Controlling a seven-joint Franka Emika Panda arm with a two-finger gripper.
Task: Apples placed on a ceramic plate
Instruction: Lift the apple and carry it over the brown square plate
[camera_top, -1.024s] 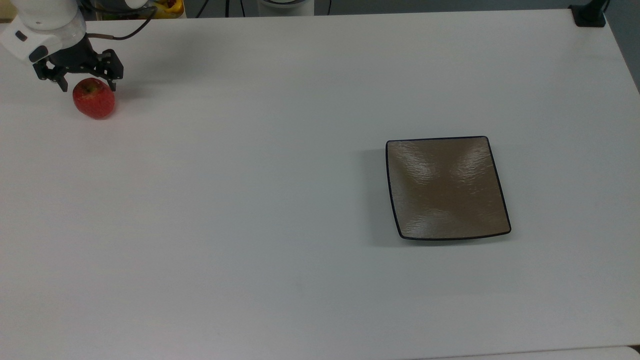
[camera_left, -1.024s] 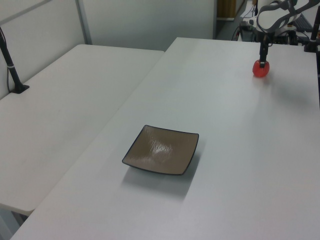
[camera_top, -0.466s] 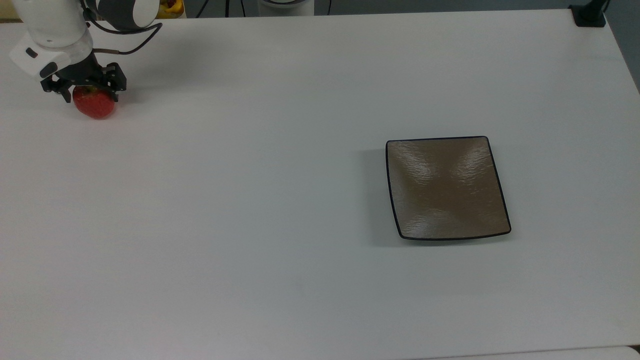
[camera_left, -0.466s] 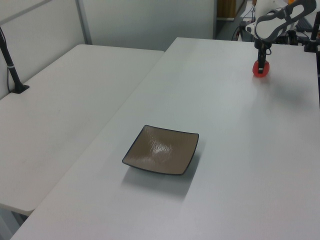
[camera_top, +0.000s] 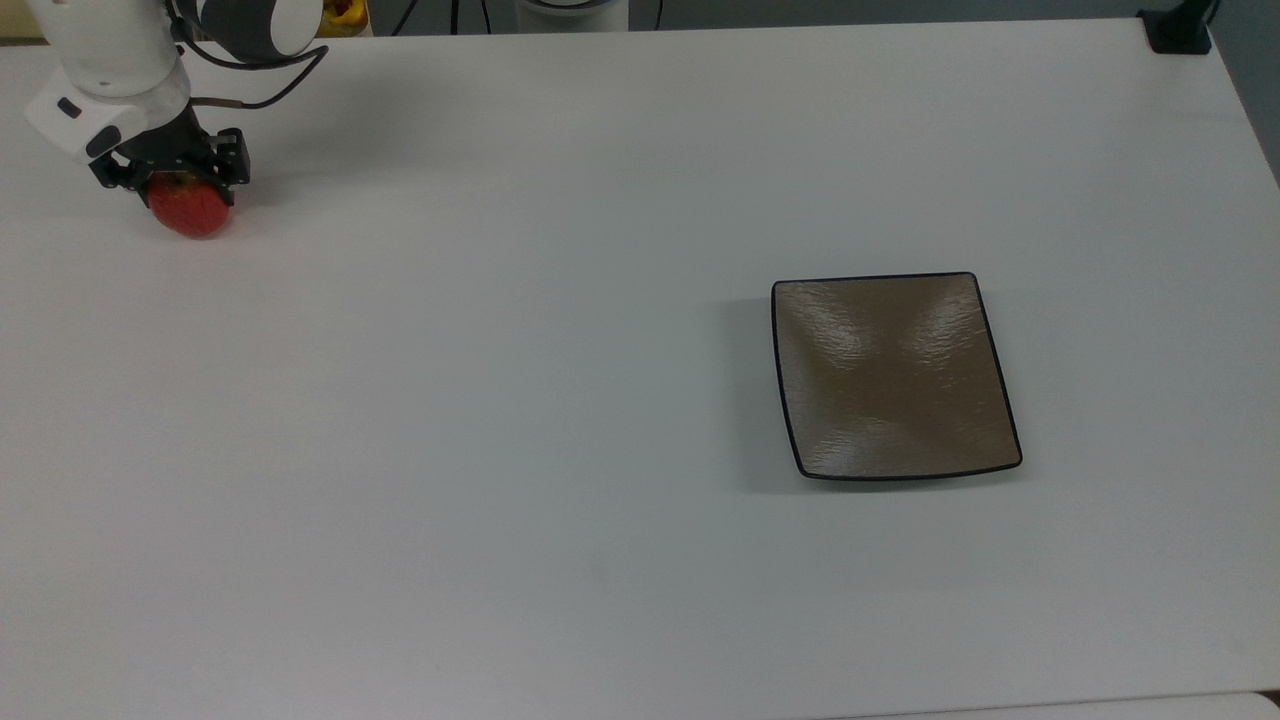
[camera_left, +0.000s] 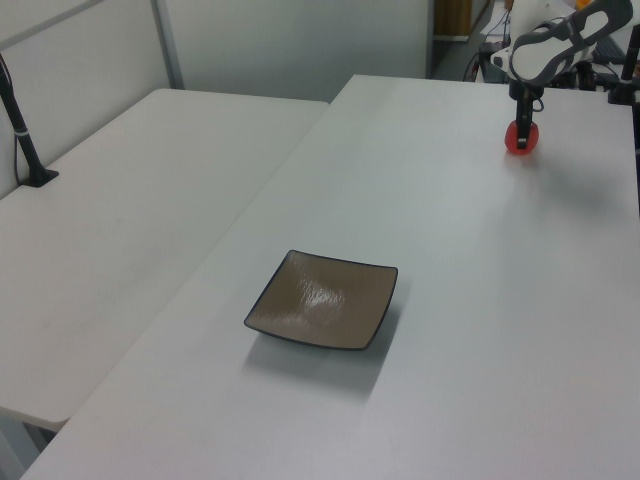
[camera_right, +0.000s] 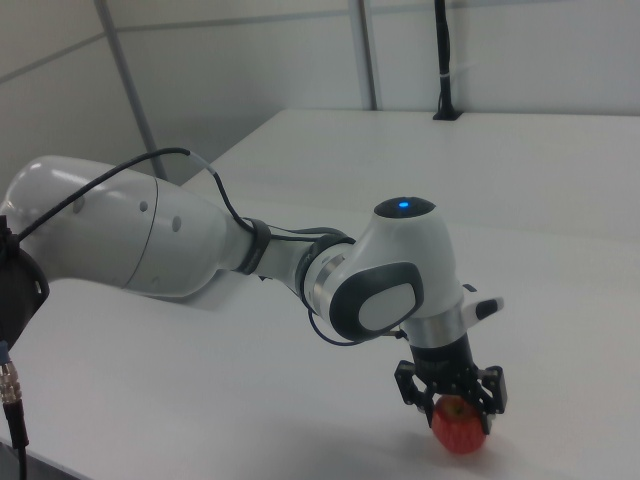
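A: Your gripper (camera_top: 170, 180) is down at the far top-left corner of the top view, sitting right over the apple (camera_top: 190, 208). You see the red of it poking out below the black fingers (camera_top: 232, 165)?

B: Got it. And the right view gives you the close look: the gripper (camera_right: 452, 402) straddles the apple (camera_right: 458, 428), one finger on each side, with the yellow-green top tucked up between them.

A: So are you gripping it or not?

B: The fingers are spread about as wide as the fruit and flank it closely, but whether they press on it I cannot tell. The apple sits low against the table (camera_top: 500, 400); whether it touches the white surface is not clear.

A: Left view, same story. Your apple (camera_left: 520, 138) is a small red dot at the far end of the table (camera_left: 480, 300), with the gripper (camera_left: 524, 120) coming straight down onto it.

B: Now the ceramic plate (camera_top: 893, 375). It sits flat well apart from the apple, over on the top view's right, lower in the picture.

A: Nothing on it either. You can see light glinting off the rippled brown surface and the thin dark rim all round.

B: In the left view the ceramic plate (camera_left: 322, 312) lies near the middle of the picture, and your apple is up by the top right.

A: One more thing for you: the arm (camera_right: 200, 245) reaches in from the right view's left, a dark cable looping over it.
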